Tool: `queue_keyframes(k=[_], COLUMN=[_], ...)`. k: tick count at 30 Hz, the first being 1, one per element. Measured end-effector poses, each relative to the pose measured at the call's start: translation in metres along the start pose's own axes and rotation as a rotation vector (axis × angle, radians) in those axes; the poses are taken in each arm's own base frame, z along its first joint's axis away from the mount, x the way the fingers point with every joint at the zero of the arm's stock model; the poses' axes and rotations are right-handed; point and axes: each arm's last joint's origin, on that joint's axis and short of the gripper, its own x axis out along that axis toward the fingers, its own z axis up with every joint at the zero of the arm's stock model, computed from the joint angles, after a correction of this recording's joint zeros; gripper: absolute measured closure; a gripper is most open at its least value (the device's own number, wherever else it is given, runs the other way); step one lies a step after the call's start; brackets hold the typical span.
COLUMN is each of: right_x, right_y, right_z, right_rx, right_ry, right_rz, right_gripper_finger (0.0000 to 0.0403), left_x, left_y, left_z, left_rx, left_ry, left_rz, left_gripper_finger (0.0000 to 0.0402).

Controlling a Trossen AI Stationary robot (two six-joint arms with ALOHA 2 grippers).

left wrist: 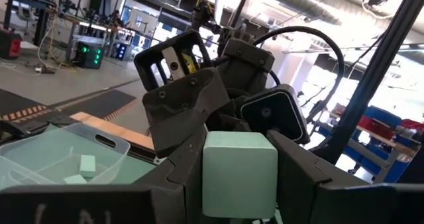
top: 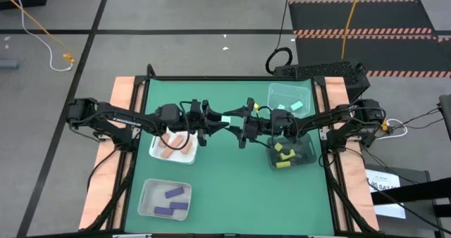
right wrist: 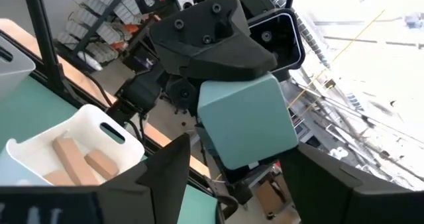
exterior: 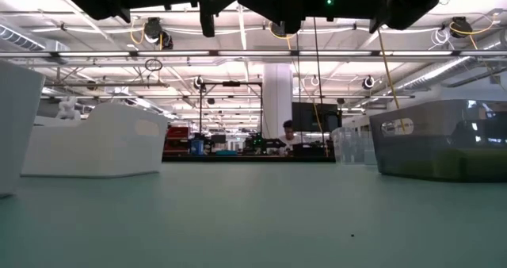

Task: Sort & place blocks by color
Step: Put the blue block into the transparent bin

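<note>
Mid-air handover above desk (top: 232,189) centre: left gripper (top: 215,122) clenched on mint green cube (top: 225,120); right gripper (top: 242,120) jaws spread around it, not yet closed. Risk: left releasing early drops cube, missing clear tray (top: 276,91).

no readable text, label, brand or number anywhere on the table (top: 232,174), the trays or the arms. only a white sheet (top: 392,185) on the floor by the table's right side, with dark print too small to make out. hazard stripes along the dark floor mat (top: 366,32), without wording.
</note>
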Motion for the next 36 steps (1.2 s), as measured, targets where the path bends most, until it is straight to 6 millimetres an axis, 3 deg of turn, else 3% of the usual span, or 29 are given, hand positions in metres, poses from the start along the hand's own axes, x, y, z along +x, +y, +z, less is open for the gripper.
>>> queue_keyframes(k=[14,27,31,36], right_x=[-0.0004,-0.0003,-0.0003,-0.0003], right_y=[-0.0051,0.0007,0.0006,-0.0004], right_z=[0.0058,0.0047,0.0047,0.0045], right_rx=[-0.185,-0.102,-0.093,-0.096], right_ry=[-0.045,-0.075,-0.074,-0.039], right_rz=[-0.06,0.035,0.034,-0.008], right_gripper_finger=[0.0183,0.0187,0.0209,0.0276], left_x=[0.0,-0.0001,-0.0001,-0.0001], left_y=[0.001,0.0014,-0.0004,-0.0004], left_z=[-0.0023,-0.0039,-0.0046,-0.0044], left_rx=[-0.04,-0.03,-0.033,-0.041], left_ry=[0.011,0.016,0.019,0.017], left_rz=[0.029,0.065,0.059,0.06], left_gripper_finger=[0.0269,0.0269,0.0269,0.0269])
